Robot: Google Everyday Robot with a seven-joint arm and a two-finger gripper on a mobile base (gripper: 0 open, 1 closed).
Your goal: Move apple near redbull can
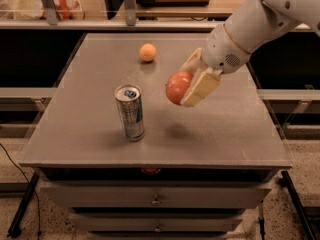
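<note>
Since the apple must end beside the can, the gripper hangs above the table near the can, clamped shut around the apple, which rides clear of the surface, probably so nothing gets knocked

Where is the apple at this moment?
In the camera view, the apple is held in the gripper above the middle of the table, on the picture's right of the redbull can.
</note>
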